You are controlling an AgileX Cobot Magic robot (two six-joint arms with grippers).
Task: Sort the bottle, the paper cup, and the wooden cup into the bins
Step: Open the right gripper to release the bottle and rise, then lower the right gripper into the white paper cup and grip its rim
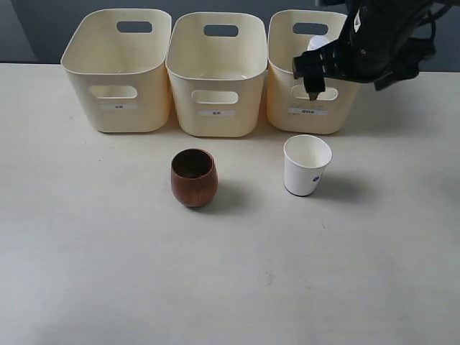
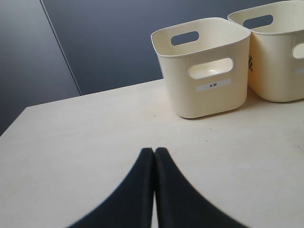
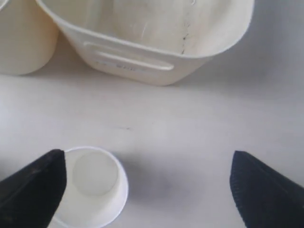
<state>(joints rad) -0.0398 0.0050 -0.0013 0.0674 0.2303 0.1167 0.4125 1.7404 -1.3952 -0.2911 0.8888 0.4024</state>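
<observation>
Bins come first: three cream plastic bins with rounded corners and oval handle cut-outs (image 1: 216, 72) stand in a row at the back of the pale table (image 1: 108, 273), each with a small label on its front, apparently so that every object has its own place. The right gripper (image 1: 313, 75) hangs in front of the right-hand bin's rim, its jaws spread wide and holding nothing; in its wrist view the two dark fingertips (image 3: 33, 183) sit far apart. Directly below and a little toward the near edge stands the white tapered paper cup with a small blue mark (image 1: 307, 165), upright and open-mouthed, which probably makes it the next thing to grasp. The reddish-brown rounded wooden cup (image 1: 193, 177) stands upright well to its left, in front of the middle bin, apart from everything. The left gripper (image 2: 154, 156) hangs well above bare table near the left-hand bin, its jaws pressed together and empty, seemingly parked out of the way. No clear plastic bottle shows on the table; one stands inside the right-hand bin, partly hidden by the right gripper.
</observation>
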